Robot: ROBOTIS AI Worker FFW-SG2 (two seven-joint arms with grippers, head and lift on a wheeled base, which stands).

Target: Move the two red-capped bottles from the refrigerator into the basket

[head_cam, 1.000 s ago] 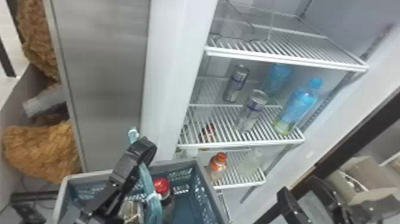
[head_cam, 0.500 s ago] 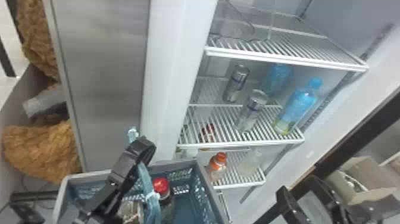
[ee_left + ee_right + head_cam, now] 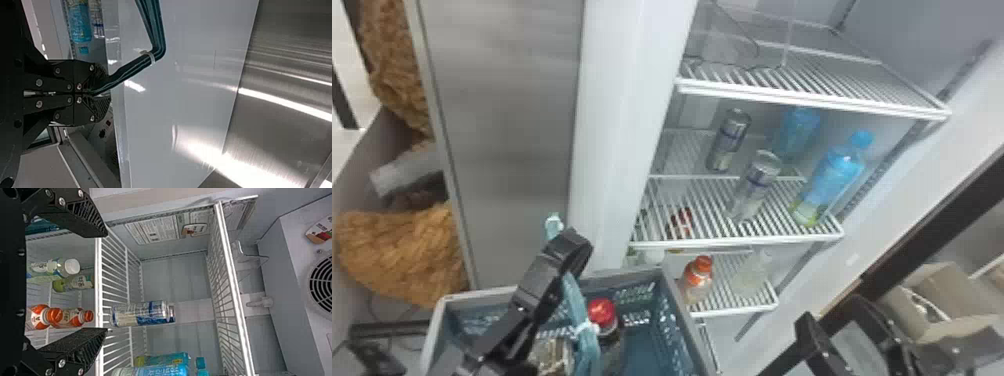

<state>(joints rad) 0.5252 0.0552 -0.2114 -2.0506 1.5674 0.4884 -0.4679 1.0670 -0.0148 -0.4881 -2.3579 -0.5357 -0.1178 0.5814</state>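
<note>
In the head view, the left gripper (image 3: 571, 260), at eight o'clock, is clamped on the teal handle (image 3: 574, 295); the right gripper (image 3: 834, 315), at four, stands apart. One red-capped bottle (image 3: 602, 313) is in the basket (image 3: 632, 300) at seven, an orange-red-capped bottle (image 3: 699, 280) on the lower shelf (image 3: 739, 309) near five.

The tall grey metal panel (image 3: 504, 125) looks brushed, the flat white panel (image 3: 184, 102) smooth and glossy, the blue-grey slotted basket (image 3: 632, 275) matt plastic, and the open brown box (image 3: 954, 287) dull cardboard.
</note>
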